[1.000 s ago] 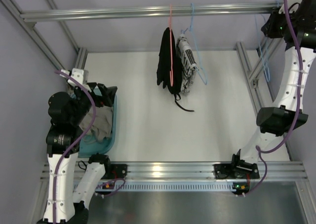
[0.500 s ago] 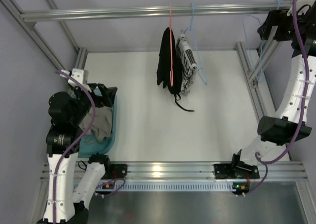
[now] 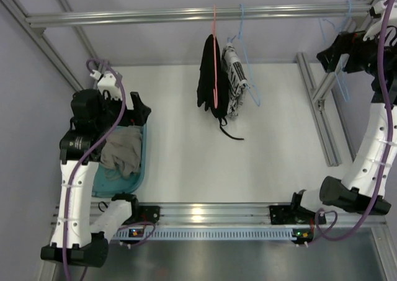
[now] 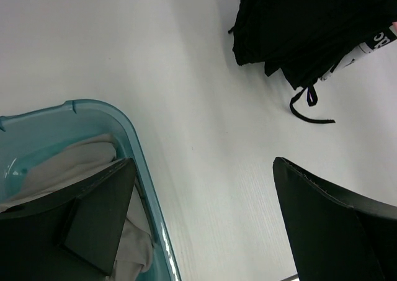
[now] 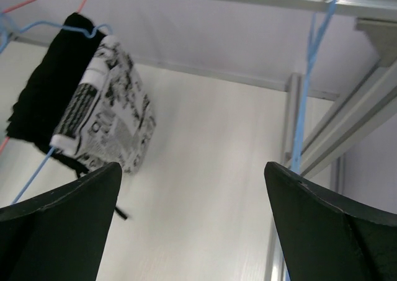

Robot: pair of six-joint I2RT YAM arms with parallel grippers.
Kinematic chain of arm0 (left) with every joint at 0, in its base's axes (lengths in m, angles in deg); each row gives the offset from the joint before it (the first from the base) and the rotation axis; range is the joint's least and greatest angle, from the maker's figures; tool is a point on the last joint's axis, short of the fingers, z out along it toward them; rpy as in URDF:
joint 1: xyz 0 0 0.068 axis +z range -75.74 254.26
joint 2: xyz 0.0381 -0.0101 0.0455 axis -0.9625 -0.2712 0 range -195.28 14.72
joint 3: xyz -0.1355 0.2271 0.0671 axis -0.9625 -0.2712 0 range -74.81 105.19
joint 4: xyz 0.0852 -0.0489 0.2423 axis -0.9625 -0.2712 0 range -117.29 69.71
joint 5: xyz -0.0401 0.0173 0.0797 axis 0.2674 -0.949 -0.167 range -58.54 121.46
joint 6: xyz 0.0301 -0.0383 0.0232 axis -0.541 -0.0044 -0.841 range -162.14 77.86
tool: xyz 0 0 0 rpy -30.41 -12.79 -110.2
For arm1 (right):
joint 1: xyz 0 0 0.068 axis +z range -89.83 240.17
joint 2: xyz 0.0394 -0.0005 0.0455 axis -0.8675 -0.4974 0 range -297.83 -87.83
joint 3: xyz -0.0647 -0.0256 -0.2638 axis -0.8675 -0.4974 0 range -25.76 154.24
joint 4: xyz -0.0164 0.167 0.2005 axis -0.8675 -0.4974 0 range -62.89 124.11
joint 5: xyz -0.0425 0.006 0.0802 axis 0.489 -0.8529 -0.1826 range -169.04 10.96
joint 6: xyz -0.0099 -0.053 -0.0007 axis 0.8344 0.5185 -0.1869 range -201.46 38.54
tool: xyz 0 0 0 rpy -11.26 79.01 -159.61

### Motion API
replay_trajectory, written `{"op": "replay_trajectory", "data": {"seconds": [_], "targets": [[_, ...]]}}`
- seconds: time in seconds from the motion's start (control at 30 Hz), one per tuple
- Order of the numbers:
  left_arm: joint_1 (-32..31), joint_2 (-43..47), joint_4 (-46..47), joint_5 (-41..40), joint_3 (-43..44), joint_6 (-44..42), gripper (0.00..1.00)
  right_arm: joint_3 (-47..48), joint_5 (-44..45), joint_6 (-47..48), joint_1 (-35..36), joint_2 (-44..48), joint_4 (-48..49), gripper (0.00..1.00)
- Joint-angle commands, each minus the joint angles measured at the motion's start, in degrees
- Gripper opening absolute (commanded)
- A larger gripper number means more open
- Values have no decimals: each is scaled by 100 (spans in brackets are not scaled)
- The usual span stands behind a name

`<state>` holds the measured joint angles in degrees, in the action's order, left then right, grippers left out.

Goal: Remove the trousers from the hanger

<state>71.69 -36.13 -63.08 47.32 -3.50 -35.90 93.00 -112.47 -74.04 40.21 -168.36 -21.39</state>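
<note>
Left fingers: your left fingers (image 4: 322, 225) stand spread as wide as they go, with nothing between them. They hover over the far end of the bin (image 3: 138, 180).
Right fingers: your right fingers (image 5: 56, 231) are also spread wide and grip nothing. They are raised above the table's far right corner.
Trousers: the trousers (image 3: 121, 154) lie crumpled inside the bin, off the hanger and well apart from it.
Bin: it is teal and sits along the left edge of the table (image 3: 279, 157), toward the near left corner.
Hanger: the hanger (image 5: 302, 107) is bare and hangs from the overhead rail (image 3: 155, 14) above the far right corner. Its wire runs just beside the inner edge of one right finger; you cannot tell whether they touch.
Middle of far edge: a black garment (image 3: 206, 76) on a red hanger (image 3: 215, 45) and a patterned garment (image 3: 234, 82) on a second blue hanger (image 3: 250, 76) hang from the same rail, pressed side by side. A black cord (image 3: 231, 134) trails onto the table below them.
Open room: you have a broad strip of white table between the bin and the hanging clothes. There is another between the clothes and the right edge.
Edges: a slanted frame bar (image 3: 317, 101) runs along the right edge, close to the hanger. The near rail (image 3: 211, 213) carries both arm bases.
</note>
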Motion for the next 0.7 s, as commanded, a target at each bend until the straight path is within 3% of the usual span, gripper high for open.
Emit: {"op": "replay_trajectory", "data": {"seconds": [0.0, 0.2, 0.37, 0.67], "targets": [[28, -450, -546, 356, 436, -123, 98, -387, -1092, 58, -78, 590, -354, 99], [28, -829, -915, 1007, 665, -211, 98, -1837, -2315, -22, -69, 1513, -523, 99], [28, -1146, -1320, 761, 753, -290, 98, -3390, -2519, 198, -16, 2462, -426, 99], [28, -1015, -1364, 779, 490, -281, 98, -5089, -2642, 796, 72, 3429, -725, 99]]}}
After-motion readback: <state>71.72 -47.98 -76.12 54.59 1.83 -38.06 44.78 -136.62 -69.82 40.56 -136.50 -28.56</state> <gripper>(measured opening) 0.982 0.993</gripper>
